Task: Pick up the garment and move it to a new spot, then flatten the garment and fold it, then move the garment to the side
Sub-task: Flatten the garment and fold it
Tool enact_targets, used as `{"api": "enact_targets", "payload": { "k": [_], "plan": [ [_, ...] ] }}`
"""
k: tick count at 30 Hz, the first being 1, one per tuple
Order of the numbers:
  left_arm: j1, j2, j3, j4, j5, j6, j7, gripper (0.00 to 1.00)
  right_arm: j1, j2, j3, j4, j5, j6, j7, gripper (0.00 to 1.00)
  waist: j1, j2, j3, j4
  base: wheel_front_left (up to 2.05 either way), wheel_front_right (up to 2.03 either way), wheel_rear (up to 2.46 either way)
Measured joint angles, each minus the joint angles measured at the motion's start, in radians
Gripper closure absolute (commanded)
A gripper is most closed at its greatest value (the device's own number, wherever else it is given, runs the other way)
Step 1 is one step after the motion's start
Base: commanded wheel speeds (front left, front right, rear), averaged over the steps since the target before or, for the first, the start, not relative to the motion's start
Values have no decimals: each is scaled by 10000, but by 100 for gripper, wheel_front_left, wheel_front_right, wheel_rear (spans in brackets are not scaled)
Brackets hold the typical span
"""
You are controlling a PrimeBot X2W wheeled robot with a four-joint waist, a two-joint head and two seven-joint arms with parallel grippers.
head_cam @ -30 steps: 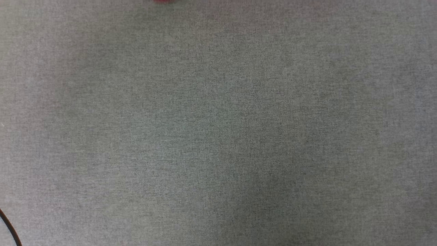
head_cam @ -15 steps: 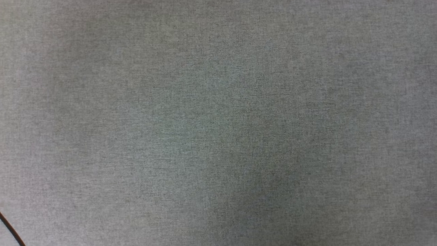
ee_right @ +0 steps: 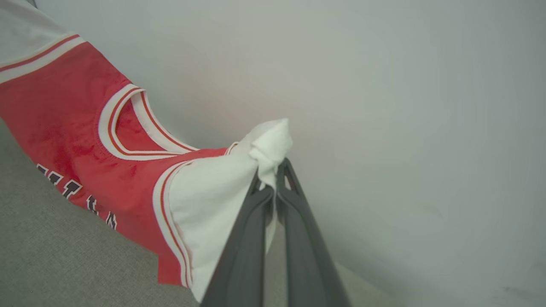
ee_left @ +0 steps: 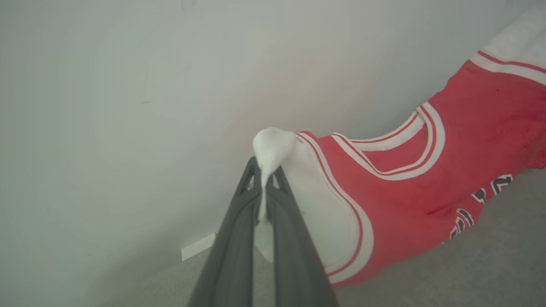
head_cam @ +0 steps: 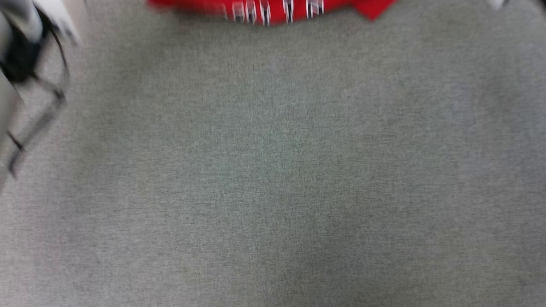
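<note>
Hanging betw. two grippers, item 1: garment (ee_left: 405, 192) – red jersey-type shirt, white short sleeves, red/white striped trim at neck & armholes, black letters w/ white outline on chest. Spread sideways by both sleeves, body sagging in the middle. Neck opening up top, lettered part lowest, over the desk (head_cam: 273, 170); whether it touches cannot be told. Head view: blurred red strip w/ lettering along top edge, approx. centre.

Item 2: left gripper (ee_left: 266, 170) – fingers together, clamped on bunched end of one white sleeve; tuft of cloth pokes past the tips. Pose: held above desk level, fingers aimed toward the pale wall (ee_right: 405, 85), garment running off to the right of its wrist view.

Item 3: right gripper (ee_right: 271, 172) – fingers together, pinching the bunched end of the other white sleeve; cloth tuft past the tips. Pose: mirror of item 2, above desk level, aimed at wall, garment trailing to the left of its wrist view.

Item 4: left arm (head_cam: 25, 55) – head view, upper-left corner; pale & black parts w/ thin dark cables, motion-blurred, joint angles not readable.

Item 5: desk – grey woven cloth cover, runs up to the wall, beneath the garment.

Item 6: wall – plain, pale, behind the garment. Small white strip (ee_left: 198, 252) at its foot, left wrist view, just left of the gripper fingers.
</note>
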Motion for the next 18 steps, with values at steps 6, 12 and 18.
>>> {"api": "enact_targets", "payload": {
  "k": [6, 12, 18],
  "plan": [
    [2715, 249, -167, -1306, -522, 888, -328, 100, 1869, -405, 548, -493, 621, -2, -608, 100, -1, 0, -648, -1, 0, 0, 0],
    [5408, 857, -311, -2798, -1024, 1795, -520, 100, 3708, -709, 917, -1256, 980, -2, -986, 100, -1, 0, -1462, -9, 0, 0, 0],
    [7767, 1482, -389, -4117, -1540, 2669, -619, 100, 5591, -1588, 1083, -1818, 1296, -2, -1122, 100, -2, 0, -2366, -8, 0, 0, 0]
  ]
}}
